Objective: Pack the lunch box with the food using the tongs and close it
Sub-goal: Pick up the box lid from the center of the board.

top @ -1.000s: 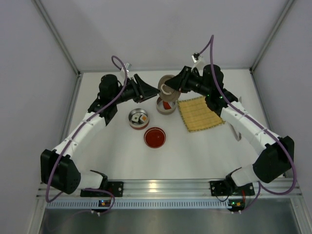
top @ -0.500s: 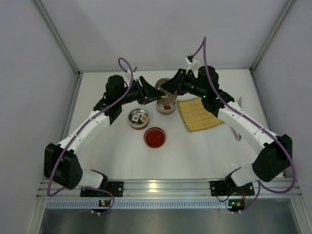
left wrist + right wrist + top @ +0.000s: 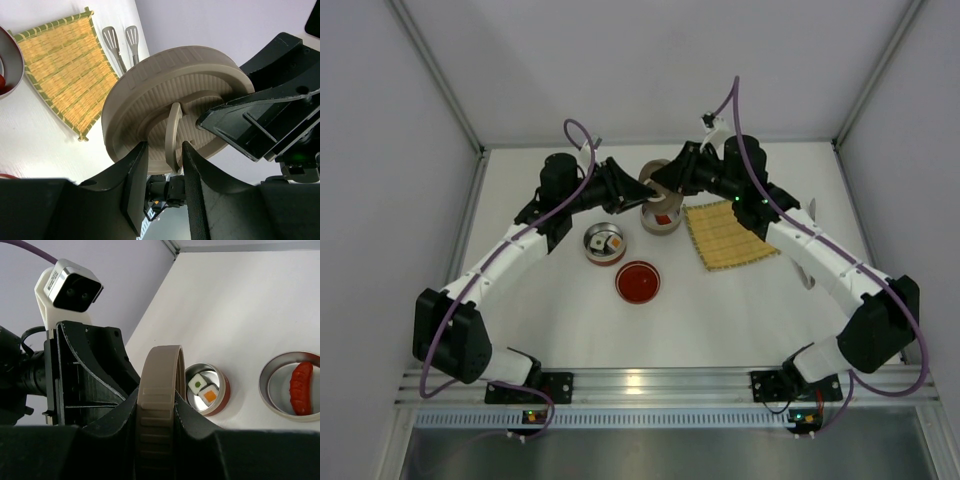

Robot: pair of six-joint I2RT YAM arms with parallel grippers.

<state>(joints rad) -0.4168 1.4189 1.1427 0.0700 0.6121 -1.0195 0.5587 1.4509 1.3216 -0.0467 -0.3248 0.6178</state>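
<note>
A round beige lid (image 3: 656, 183) is held on edge above the table, its rim pinched by my shut right gripper (image 3: 159, 405). My left gripper (image 3: 164, 147) straddles the lid's loop handle (image 3: 172, 127). The handle touches one finger and a gap remains at the other. Two sushi pieces (image 3: 204, 390) lie in a steel tin with a red base (image 3: 604, 243). The red piece (image 3: 300, 388) lies in a second steel tin (image 3: 661, 217) below the lid. The tongs (image 3: 120, 40) lie on the table beyond the mat.
A yellow bamboo mat (image 3: 728, 233) lies right of the tins. A shallow red dish (image 3: 638, 281) sits nearer the arms, in front of both tins. The two grippers meet close together at the back middle of the table.
My left gripper has moved right up to the lid and narrowed its jaws around the handle. The right gripper has carried the lid slightly left.
</note>
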